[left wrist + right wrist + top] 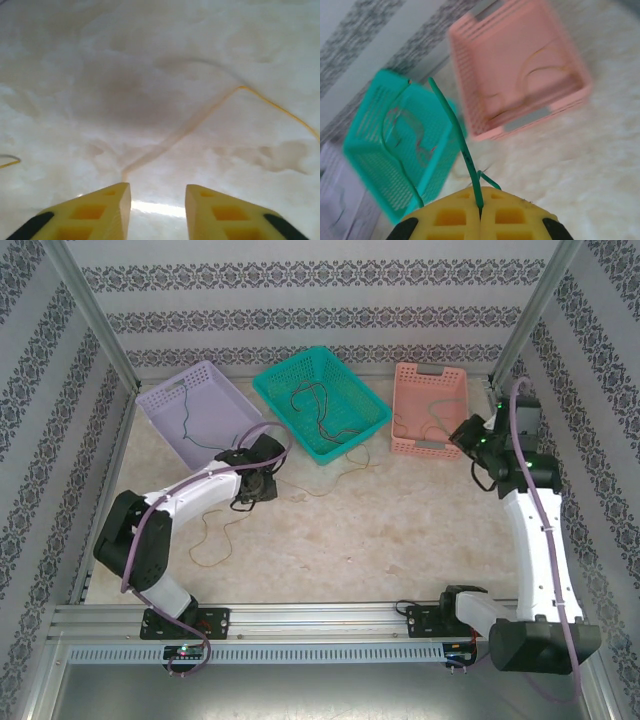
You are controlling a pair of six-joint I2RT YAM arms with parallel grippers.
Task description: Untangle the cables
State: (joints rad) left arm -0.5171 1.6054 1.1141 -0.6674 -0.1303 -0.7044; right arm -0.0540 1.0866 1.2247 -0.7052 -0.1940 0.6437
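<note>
A thin green wire [462, 145] is pinched between the yellow fingers of the right hand [480, 192], which are pressed together. From there it runs up toward a teal plastic basket [370, 165], beside a pink plastic basket [465, 80]. A thin orange-yellow wire [272, 105] lies on the pale marble worktop [75, 75]. Its end is just in front of the left hand [157, 192], whose fingers stand spread and hold nothing. Tangled dark wires [320, 405] lie inside the teal basket.
</note>
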